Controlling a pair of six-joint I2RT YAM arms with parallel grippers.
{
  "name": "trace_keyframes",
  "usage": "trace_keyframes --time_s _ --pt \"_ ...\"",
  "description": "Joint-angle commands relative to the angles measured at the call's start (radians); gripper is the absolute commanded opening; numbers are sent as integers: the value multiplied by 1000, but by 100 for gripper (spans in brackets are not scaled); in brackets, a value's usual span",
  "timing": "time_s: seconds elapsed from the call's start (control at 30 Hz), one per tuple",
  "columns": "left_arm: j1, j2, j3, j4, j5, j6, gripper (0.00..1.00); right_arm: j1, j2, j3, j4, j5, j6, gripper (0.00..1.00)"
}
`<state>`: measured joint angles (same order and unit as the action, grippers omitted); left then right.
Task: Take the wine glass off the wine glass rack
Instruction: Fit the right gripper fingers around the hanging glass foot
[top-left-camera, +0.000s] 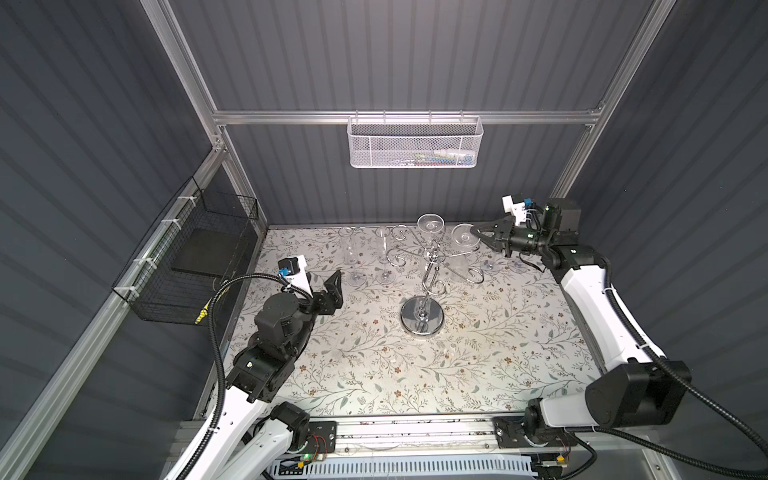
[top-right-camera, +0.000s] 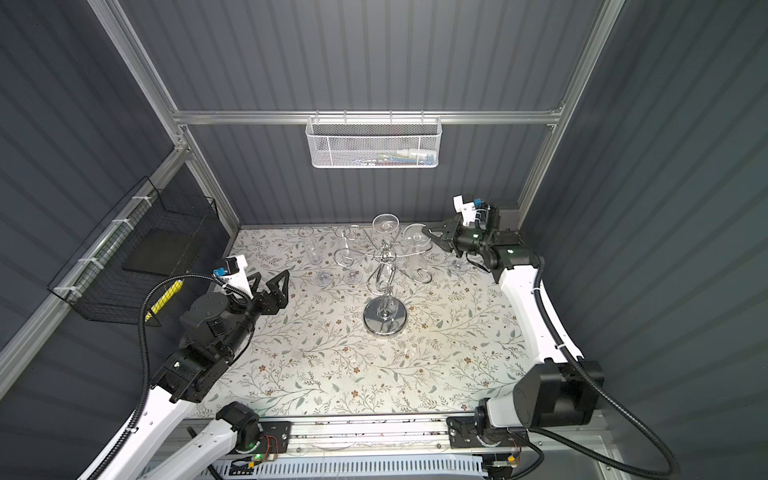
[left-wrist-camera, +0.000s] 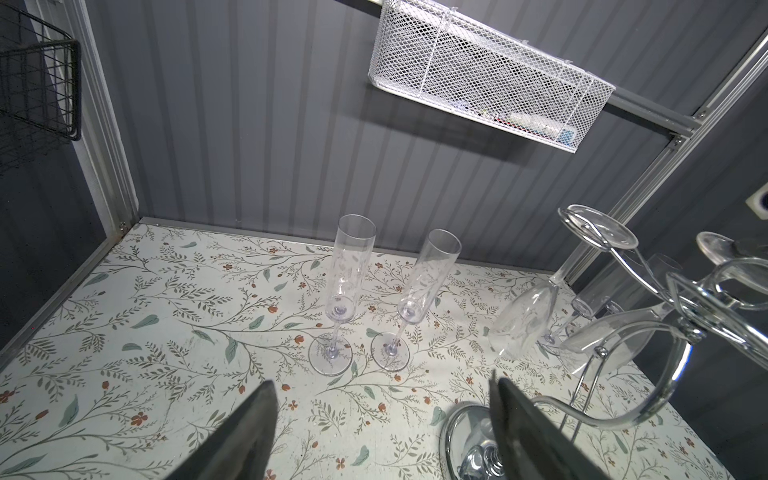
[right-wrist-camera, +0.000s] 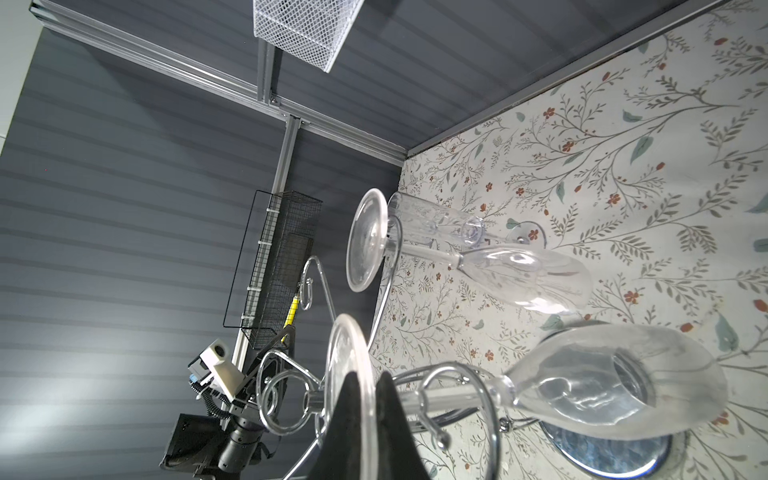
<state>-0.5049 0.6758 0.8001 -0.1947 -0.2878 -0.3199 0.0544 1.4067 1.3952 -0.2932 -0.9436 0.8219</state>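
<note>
Chrome rack (top-left-camera: 422, 322) holds the glass (top-left-camera: 464, 237) upside down, foot hooked over a scroll arm; the right end effector (top-left-camera: 478, 235) is clenched on that foot's rim, likely to slide it outward. Left end effector (top-right-camera: 269, 286) hangs released.

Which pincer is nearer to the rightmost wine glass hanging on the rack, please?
Right. The right pincer is shut on that wine glass at its foot; the left pincer hangs open over the table, left of the rack, well apart.
</note>
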Motion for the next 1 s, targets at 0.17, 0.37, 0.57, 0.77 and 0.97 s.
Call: trace_keyframes --time_s 0.17,0.37,0.57,0.77,0.97 --pt "1 -5 -15 9 6 -6 82 5 -46 25 -54 -17 -8 0" --pt "1 -7 -20 8 7 -7 82 4 -51 34 -75 19 -20 0" --pt "2 -15 -23 3 4 -5 82 2 -32 51 -69 55 -11 0" --pt "2 -19 -25 1 -2 -2 82 -10 -30 58 -73 72 0 0" --pt "2 -15 -27 3 -1 -5 82 -31 -43 42 -77 73 12 0"
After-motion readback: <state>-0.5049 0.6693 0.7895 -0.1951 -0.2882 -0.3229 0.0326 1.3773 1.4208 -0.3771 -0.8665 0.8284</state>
